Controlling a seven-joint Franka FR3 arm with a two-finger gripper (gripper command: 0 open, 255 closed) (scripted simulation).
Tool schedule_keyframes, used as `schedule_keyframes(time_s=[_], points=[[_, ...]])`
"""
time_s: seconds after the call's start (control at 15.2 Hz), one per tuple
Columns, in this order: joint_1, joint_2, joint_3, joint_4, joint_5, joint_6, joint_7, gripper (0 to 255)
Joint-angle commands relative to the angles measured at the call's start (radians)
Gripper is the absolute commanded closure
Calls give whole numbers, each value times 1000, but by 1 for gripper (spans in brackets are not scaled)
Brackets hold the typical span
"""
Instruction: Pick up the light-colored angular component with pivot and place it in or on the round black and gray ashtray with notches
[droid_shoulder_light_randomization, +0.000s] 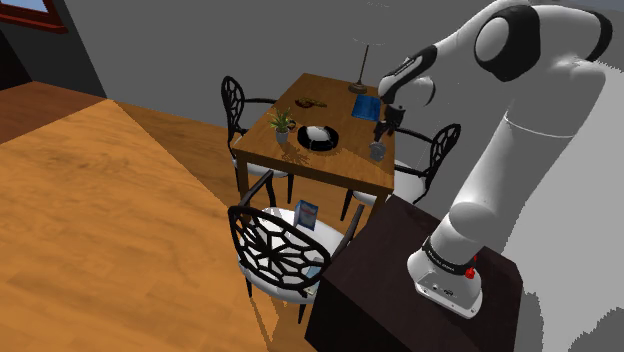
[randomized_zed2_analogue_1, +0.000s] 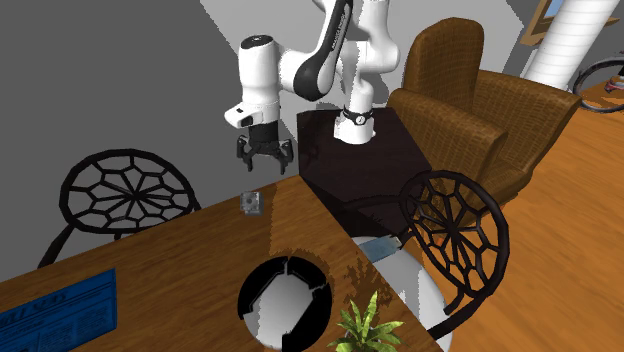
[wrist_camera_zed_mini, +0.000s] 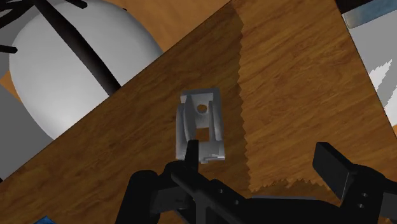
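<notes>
Two fingers of the gripper (randomized_zed2_analogue_1: 265, 154) stand wide apart above the grey component (randomized_zed2_analogue_1: 250, 203) near the table (randomized_zed2_analogue_1: 170, 260) edge.

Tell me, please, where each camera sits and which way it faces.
Shoulder view: beside and behind the stand, looking down over the table; arm and gripper show.
Second exterior view: across the table, facing the arm; gripper hangs above the grey component.
Wrist view: on the hand, looking down at the component; open black fingers show.
Both exterior views share the ashtray.
</notes>
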Motion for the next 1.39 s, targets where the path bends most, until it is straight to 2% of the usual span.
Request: schedule_keyframes(time_s=[0.0, 0.2, 0.73, 1.25, 1.32], points=[[-31, 93, 9, 55, 111, 23, -97, 0], [-106, 220, 54, 150, 243, 35, -210, 0], [-148, 313, 112, 167, 326, 99, -267, 0], [-148, 313, 112, 167, 326, 99, -266, 0], [-148, 313, 112, 167, 326, 99, -266, 255]])
